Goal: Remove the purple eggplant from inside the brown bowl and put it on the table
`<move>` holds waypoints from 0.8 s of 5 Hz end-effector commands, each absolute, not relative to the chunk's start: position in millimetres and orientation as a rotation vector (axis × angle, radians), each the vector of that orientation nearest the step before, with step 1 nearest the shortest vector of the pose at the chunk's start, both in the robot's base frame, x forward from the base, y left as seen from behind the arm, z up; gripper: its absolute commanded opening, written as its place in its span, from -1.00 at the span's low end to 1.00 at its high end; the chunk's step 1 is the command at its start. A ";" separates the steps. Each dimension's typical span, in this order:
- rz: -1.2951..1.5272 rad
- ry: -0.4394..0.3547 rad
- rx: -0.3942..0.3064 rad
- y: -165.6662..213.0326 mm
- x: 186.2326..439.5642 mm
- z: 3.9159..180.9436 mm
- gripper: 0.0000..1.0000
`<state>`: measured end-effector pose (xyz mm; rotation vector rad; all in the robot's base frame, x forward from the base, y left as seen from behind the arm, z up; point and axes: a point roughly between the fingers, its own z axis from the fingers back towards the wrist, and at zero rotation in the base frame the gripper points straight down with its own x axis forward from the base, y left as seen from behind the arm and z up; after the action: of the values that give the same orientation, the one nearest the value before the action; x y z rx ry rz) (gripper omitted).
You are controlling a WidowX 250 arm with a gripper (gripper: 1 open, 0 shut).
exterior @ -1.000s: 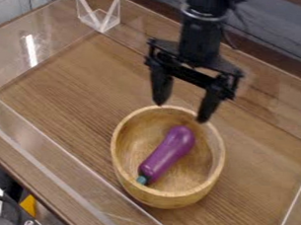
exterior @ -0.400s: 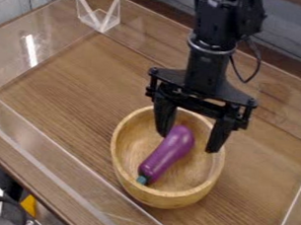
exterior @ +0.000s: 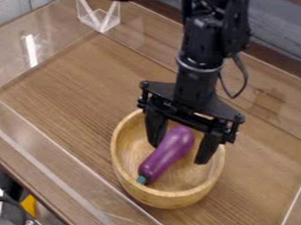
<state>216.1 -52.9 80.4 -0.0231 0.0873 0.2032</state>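
Note:
The purple eggplant lies slanted inside the brown bowl, its teal stem end toward the near rim. My gripper hangs over the bowl, open, with one finger left of the eggplant's upper end and the other finger to its right. The fingertips reach down into the bowl and straddle the eggplant. No contact between the fingers and the eggplant can be made out. The bowl rests on the table.
Low clear acrylic walls border the tabletop on the left, front and right. A small clear folded stand sits at the back left corner. Bare wood lies to the left of and behind the bowl.
The gripper has come down and toward the front, from above the bowl's far rim into the bowl around the eggplant's upper end. Its jaws stayed open. Eggplant and bowl have not moved.

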 end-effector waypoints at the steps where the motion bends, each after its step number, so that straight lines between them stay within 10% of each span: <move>1: 0.219 0.026 -0.030 -52.4 219.0 89.0 1.00; 4: 0.123 -0.010 -0.018 -57.9 208.9 68.6 1.00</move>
<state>204.4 -56.6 58.9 -0.0074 0.0379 0.1298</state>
